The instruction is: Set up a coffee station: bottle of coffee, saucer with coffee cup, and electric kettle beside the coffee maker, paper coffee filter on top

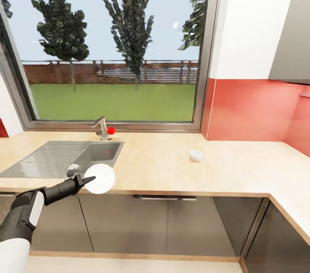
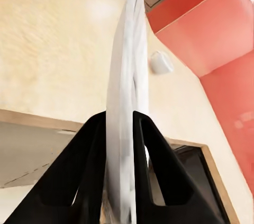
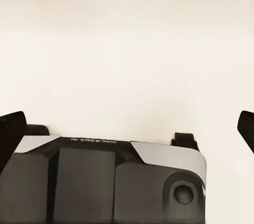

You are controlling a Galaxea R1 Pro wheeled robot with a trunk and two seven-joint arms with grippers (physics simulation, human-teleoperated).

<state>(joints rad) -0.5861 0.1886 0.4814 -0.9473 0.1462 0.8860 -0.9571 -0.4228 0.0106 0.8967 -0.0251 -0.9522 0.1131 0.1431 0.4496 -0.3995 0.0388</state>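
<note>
My left gripper [image 1: 88,179] is shut on a white saucer [image 1: 100,178], holding it by the rim just over the front edge of the wooden countertop [image 1: 163,170], beside the sink. In the left wrist view the saucer [image 2: 126,75] stands edge-on, pinched between the two black fingers [image 2: 87,166]. A small white coffee cup [image 1: 196,155] sits upright on the counter to the right, well apart from the saucer; the left wrist view has the cup [image 2: 160,62] past the saucer's rim. My right gripper [image 3: 129,128] is open with its fingers spread wide, above a pale surface and a dark-and-white robot part.
A steel sink [image 1: 56,159] with a faucet [image 1: 101,128] and red knob lies at the left under a large window. The red backsplash [image 1: 254,109] runs right to a corner where the counter turns toward me. A grey wall cabinet [image 1: 292,45] hangs at upper right.
</note>
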